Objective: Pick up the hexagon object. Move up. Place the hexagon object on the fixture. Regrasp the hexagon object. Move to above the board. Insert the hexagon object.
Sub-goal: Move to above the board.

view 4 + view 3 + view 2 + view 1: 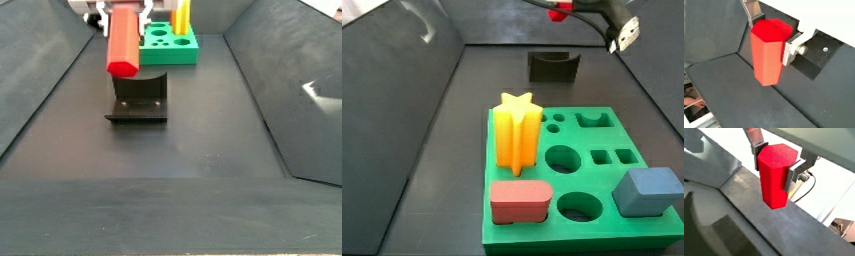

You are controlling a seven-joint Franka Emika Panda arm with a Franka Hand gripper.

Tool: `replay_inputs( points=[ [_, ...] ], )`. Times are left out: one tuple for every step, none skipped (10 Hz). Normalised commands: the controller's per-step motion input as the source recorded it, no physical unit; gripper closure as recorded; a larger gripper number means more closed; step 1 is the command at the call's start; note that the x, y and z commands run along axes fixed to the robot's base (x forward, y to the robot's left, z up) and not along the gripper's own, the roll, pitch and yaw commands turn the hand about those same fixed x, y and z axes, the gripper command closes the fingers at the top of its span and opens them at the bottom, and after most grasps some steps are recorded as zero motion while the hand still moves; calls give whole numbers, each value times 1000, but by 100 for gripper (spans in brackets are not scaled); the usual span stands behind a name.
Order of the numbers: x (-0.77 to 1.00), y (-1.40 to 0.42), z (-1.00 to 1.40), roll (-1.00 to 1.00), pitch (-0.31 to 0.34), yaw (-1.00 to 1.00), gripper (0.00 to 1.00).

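In both wrist views we see the pincer (777, 161) clamped on the hexagon object (774, 175), its plates on opposite faces. In a side view the hexagon object (120, 43) hangs at upper left, above the fixture (139, 97).

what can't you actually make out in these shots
- Gripper in a side view: cut off by the top edge; only a red sliver of the hexagon object shows.
- Board in a side view: partly hidden behind the hexagon object; not all its holes show.
- Both wrist views: the hexagon object hides the finger pads' contact.
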Motion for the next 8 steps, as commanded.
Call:
replay_inputs(
  points=[
    [8, 66, 1000, -35, 189, 9, 100],
    [7, 61, 1000, -41, 189, 34, 100],
    [7, 54, 1000, -51, 173, 96, 100],
    [9, 47, 1000, -51, 163, 126, 100],
    [13, 37, 1000, -47, 147, 146, 100],
    [18, 28, 1000, -40, 124, 161, 100],
    [20, 24, 1000, -35, 107, 166, 100],
    [21, 8, 1000, -35, 65, 165, 100]
  ],
)
